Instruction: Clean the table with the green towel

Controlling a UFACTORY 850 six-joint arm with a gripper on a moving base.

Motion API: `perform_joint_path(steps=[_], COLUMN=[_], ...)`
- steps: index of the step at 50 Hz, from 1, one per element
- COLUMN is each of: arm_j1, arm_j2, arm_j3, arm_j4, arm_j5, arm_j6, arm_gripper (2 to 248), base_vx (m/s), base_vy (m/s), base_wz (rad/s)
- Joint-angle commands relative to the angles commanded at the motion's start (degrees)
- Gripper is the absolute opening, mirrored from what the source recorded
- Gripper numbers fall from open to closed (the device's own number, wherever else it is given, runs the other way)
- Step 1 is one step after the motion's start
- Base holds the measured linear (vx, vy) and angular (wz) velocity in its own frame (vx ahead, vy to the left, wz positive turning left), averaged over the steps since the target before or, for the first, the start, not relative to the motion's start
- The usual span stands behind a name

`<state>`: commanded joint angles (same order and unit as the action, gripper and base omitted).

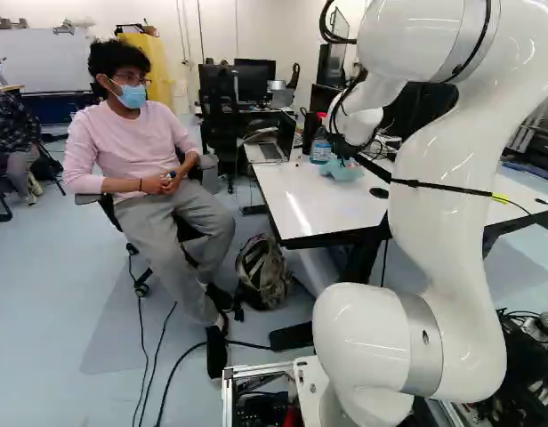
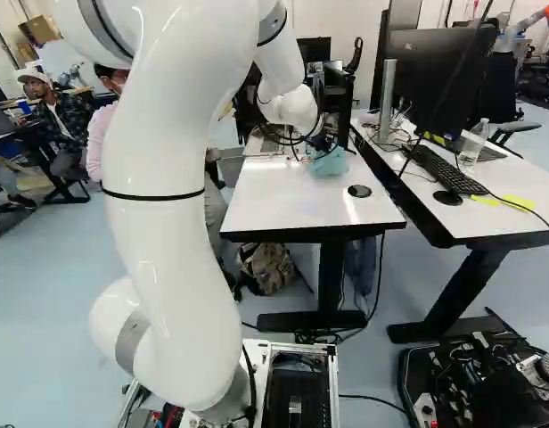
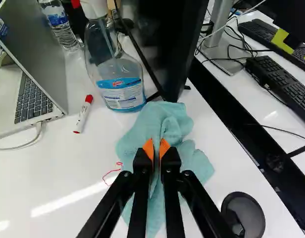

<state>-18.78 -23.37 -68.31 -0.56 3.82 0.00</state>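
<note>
Tool (image 3: 156, 151) closed on green towel (image 3: 165, 124), bunched on bench (image 3: 68, 171) just before spray bottle (image 3: 115, 69). Red scribble (image 3: 111, 174) showed beside it; wiping wanted flat, light, overlapping strokes.

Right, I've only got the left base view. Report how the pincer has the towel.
Observer: The wrist view shows the pincer closed on the green towel, a fold pinched between its orange pads.

Operator: Check the tabletop beside the towel for marks.

Observer: There's a red squiggle on the white tabletop, just off the towel's edge on the laptop's side.

Operator: Give me any small loose item over there.

Observer: A red-capped marker lies between the laptop and the towel.
</note>
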Motion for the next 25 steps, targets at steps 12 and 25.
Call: perform_joint_path(steps=[12, 25], arm_j1=[0.7, 1.2], arm_j2=[-1.3, -1.1], arm_j3=[-1.6, -1.4], arm_j4=[0.0, 0.0], arm_j5=[0.0, 0.0], arm_j6=[0.0, 0.0], arm_gripper=[34, 34], base_vx=[0.000, 0.000], base_vy=[0.000, 0.000], base_wz=[0.000, 0.000])
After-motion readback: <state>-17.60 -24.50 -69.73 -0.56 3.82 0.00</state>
